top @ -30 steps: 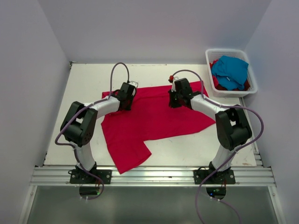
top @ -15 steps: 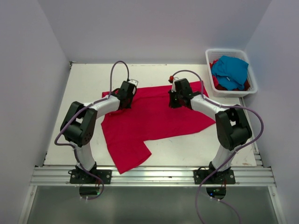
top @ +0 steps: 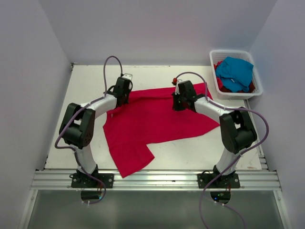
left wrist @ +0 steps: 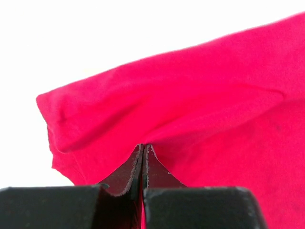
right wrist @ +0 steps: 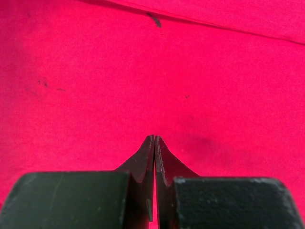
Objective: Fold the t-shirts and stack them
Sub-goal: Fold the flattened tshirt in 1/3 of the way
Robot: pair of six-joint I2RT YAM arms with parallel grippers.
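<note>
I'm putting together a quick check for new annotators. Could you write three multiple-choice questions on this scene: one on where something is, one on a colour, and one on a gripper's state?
1. Where on the table is the basket?
A. far right corner
B. near left corner
C. centre, between the arms

2. What colour is the top shirt in the basket?
A. yellow
B. white
C. blue

3. How is the left gripper?
A. wide open over bare table
B. shut above the red shirt
C. shut on the basket's rim

Answers:
1 A, the overhead view shows the basket at the far right corner.
2 C, the top shirt is plainly blue in the overhead view.
3 B, the wrist view shows the fingers closed on nothing, above the red cloth.
</note>
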